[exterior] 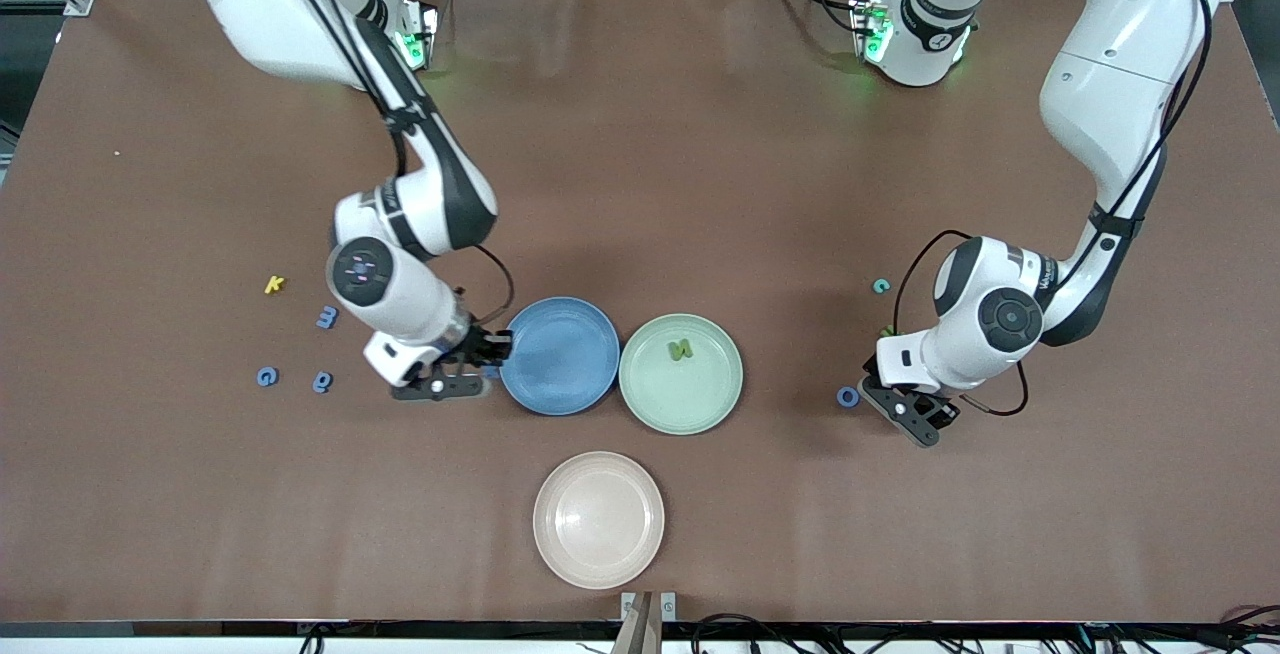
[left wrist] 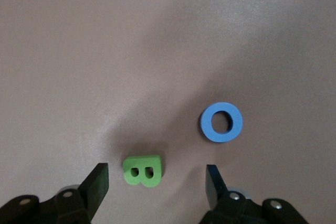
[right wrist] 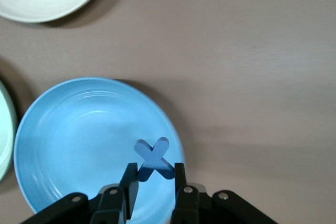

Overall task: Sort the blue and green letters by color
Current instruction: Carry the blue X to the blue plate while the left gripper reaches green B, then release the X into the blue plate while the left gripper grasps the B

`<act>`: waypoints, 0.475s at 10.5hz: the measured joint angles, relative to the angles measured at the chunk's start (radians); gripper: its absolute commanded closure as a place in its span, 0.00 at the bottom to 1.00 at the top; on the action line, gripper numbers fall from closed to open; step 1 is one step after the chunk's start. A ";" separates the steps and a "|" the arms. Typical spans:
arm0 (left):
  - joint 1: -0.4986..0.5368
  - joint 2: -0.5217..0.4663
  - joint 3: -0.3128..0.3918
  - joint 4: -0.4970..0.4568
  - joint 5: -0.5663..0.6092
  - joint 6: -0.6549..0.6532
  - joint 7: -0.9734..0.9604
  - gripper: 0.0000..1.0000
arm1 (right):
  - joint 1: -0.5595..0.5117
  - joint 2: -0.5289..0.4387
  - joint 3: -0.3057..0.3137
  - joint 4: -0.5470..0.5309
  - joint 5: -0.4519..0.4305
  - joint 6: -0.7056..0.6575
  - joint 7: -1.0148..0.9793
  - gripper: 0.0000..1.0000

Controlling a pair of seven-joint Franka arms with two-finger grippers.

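My right gripper (exterior: 490, 359) is shut on a blue X (right wrist: 154, 159) and holds it over the rim of the blue plate (exterior: 560, 354) at the right arm's end; the wrist view (right wrist: 154, 174) shows both fingers pressing the X. My left gripper (left wrist: 156, 182) is open above the table, with a green B (left wrist: 142, 170) lying between its fingers. A blue O (left wrist: 221, 121) lies beside the B. In the front view the left gripper (exterior: 880, 372) hides most of the B. A green N (exterior: 680, 349) lies on the green plate (exterior: 640, 394).
Three blue letters (exterior: 327, 317), (exterior: 267, 376), (exterior: 322, 382) and a yellow K (exterior: 274, 284) lie toward the right arm's end. A teal C (exterior: 881, 285) lies farther from the front camera than the blue O (exterior: 848, 396). A cream plate (exterior: 598, 519) sits near the front edge.
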 measured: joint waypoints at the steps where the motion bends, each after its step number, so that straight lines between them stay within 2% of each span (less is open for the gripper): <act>1: 0.000 0.006 0.000 0.005 0.000 0.000 0.000 0.22 | 0.033 0.043 0.000 0.040 0.001 0.001 0.025 0.93; 2: 0.002 0.014 0.000 0.011 0.000 0.000 0.000 0.25 | 0.064 0.072 -0.001 0.070 0.001 0.001 0.046 0.64; 3: 0.004 0.024 0.001 0.020 0.000 0.001 0.001 0.27 | 0.093 0.087 -0.001 0.087 0.001 0.001 0.060 0.01; 4: 0.005 0.033 0.002 0.028 0.000 0.001 0.005 0.32 | 0.115 0.090 -0.001 0.093 0.001 0.001 0.072 0.00; 5: 0.006 0.037 0.004 0.033 0.000 0.001 0.021 0.42 | 0.125 0.090 -0.002 0.097 0.001 0.000 0.081 0.00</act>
